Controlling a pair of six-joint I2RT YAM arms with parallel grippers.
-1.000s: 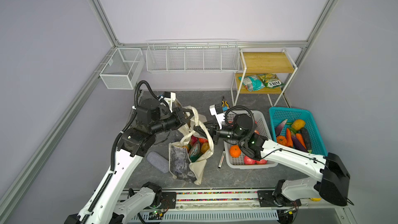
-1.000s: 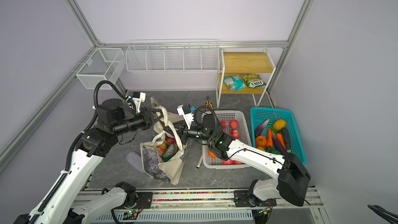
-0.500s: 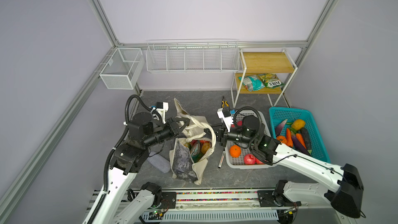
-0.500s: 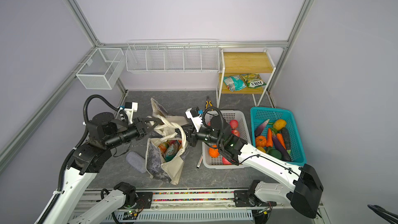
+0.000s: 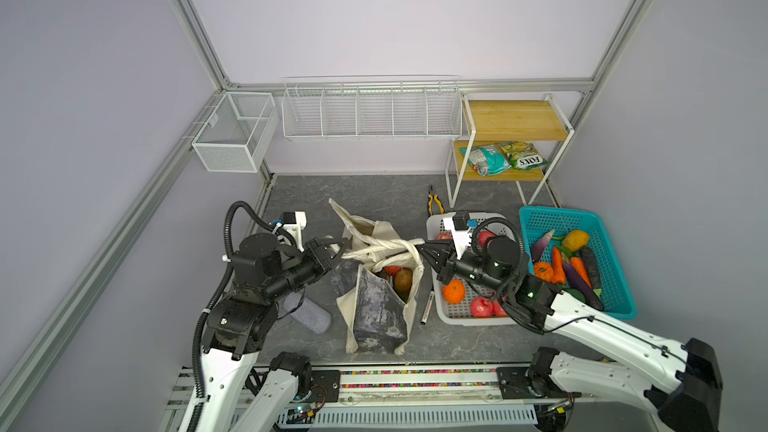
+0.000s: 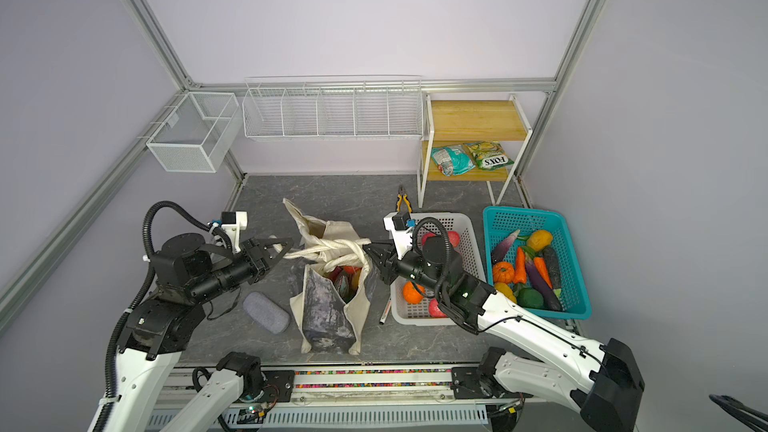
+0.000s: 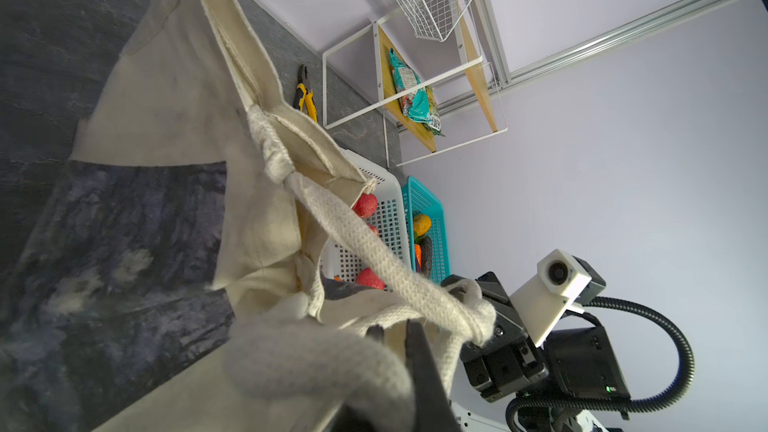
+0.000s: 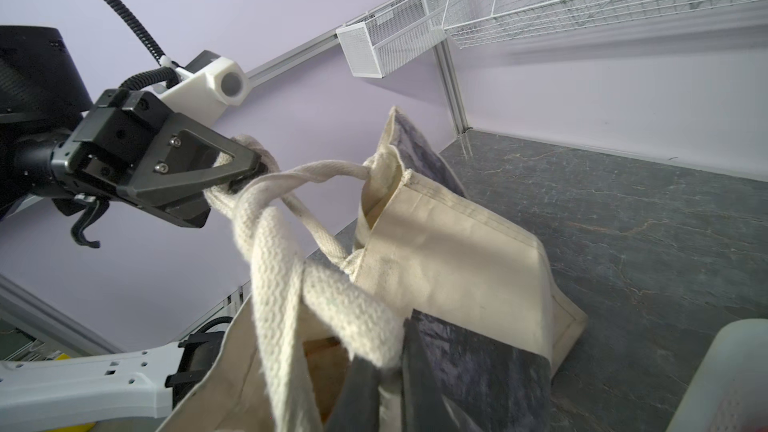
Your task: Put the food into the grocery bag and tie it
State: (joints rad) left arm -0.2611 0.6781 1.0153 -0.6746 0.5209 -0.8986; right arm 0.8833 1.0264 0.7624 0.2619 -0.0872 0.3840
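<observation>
- Jaws of left gripper [image 5: 341, 245] and right gripper [image 5: 420, 249] are clenching opposite strap handles [image 5: 382, 248].
- Strap handles are crossing lengthwise between them, above the grocery bag [image 5: 376, 317].

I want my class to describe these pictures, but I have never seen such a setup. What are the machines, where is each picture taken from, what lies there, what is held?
Two white robot arms work over a grey table. Two pictures come from one camera head overhead, showing the whole scene; two come from small cameras on the arms' wrists, so they look tilted. In the middle stands a cream grocery bag with toy food inside. Beside it sit a white basket and a teal basket of toy produce, plus pliers, a pen and a grey case. Snack packets lie on a wooden shelf. The left pincer and right pincer are each shut on the bag's strap handles, which are twisted together between them.
</observation>
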